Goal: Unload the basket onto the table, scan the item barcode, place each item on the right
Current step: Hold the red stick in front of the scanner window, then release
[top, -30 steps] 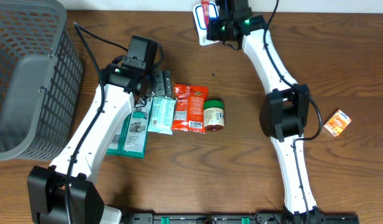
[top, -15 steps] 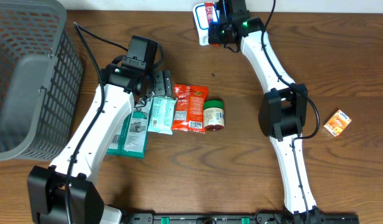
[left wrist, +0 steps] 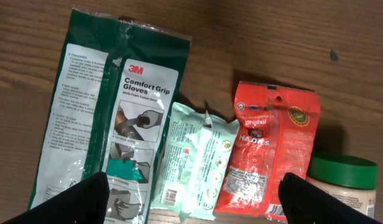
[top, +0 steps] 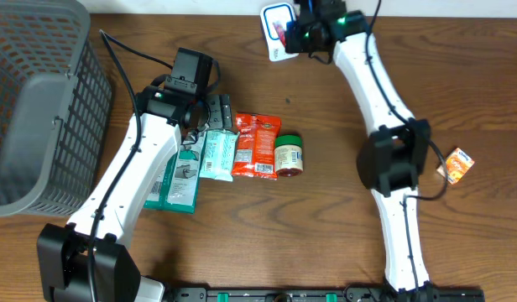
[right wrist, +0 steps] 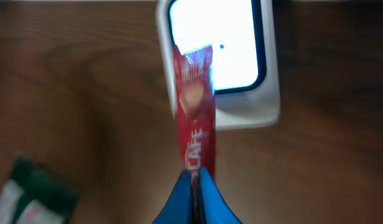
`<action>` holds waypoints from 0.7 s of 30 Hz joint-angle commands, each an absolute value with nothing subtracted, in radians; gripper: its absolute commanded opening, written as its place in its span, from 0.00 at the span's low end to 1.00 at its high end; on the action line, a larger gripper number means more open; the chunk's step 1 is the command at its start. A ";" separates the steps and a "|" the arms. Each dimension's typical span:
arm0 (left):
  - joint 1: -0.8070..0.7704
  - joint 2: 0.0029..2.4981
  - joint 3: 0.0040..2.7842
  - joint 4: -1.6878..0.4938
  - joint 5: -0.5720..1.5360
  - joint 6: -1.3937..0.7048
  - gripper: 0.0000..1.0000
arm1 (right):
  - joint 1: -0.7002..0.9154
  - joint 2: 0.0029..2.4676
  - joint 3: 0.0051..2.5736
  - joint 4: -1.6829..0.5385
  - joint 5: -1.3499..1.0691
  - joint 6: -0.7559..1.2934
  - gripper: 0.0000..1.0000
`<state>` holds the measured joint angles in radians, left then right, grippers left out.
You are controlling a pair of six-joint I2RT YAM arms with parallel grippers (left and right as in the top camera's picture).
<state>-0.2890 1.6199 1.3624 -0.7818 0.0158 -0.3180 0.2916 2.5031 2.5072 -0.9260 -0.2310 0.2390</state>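
Note:
My right gripper is shut on the lower end of a thin red packet. The packet shows its broad printed face above the white scanner, crossing the left side of its bright window. In the overhead view that scanner sits at the table's far edge, with my right gripper just to its right. My left gripper hangs open above a mint wipes pack, holding nothing.
A green glove pack, a red candy bag and a green-lidded jar lie in a row beside the wipes. A grey basket stands at the left. A small orange box lies at the right.
My right wrist has swung to the right with the red packet, uncovering more of the scanner's window. The left arm has not moved.

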 commanded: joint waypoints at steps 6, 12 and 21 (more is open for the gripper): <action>-0.286 1.621 1.359 -0.784 -0.001 -0.327 0.88 | 0.250 2.231 2.525 -1.246 -0.236 0.223 0.01; -0.286 1.621 1.359 -0.784 -0.001 -0.327 0.88 | 0.221 2.181 2.524 -1.468 -0.236 0.167 0.01; -0.286 1.621 1.359 -0.784 -0.001 -0.327 0.88 | 0.282 2.255 2.503 -1.481 -0.149 -0.029 0.66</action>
